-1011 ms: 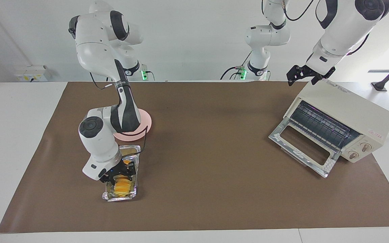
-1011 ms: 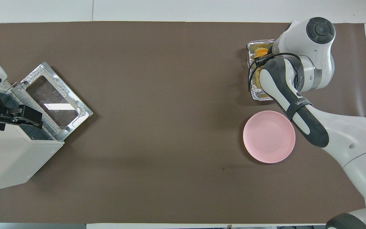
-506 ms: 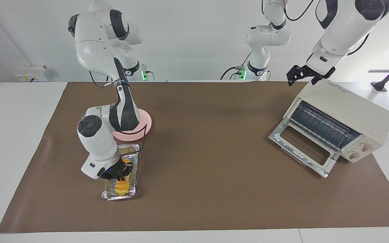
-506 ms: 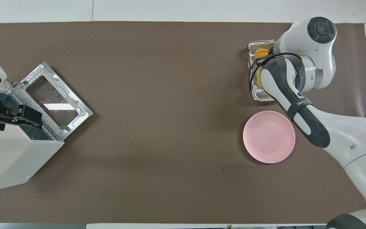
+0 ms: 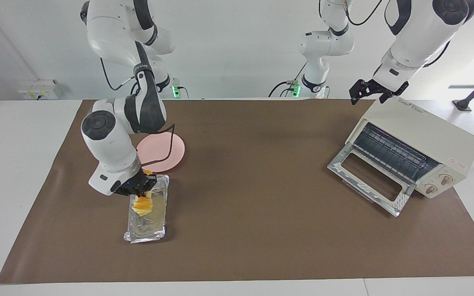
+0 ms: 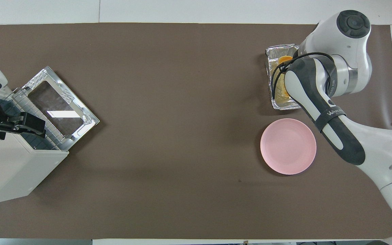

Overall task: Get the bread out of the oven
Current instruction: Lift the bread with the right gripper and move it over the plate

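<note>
While the left gripper (image 5: 368, 93) waits with fingers spread above the open toaster oven (image 5: 416, 146), the right gripper (image 5: 141, 190) is clamped on the bread (image 5: 142, 204), holding it just over the foil tray (image 5: 148, 224). That tray sits beside the pink plate (image 5: 165, 153), farther from the robots, at the right arm's end of the table.

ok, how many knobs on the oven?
2, both at the oven's front corner beside the open door: one knob, the other just below it. None seem hidden.
</note>
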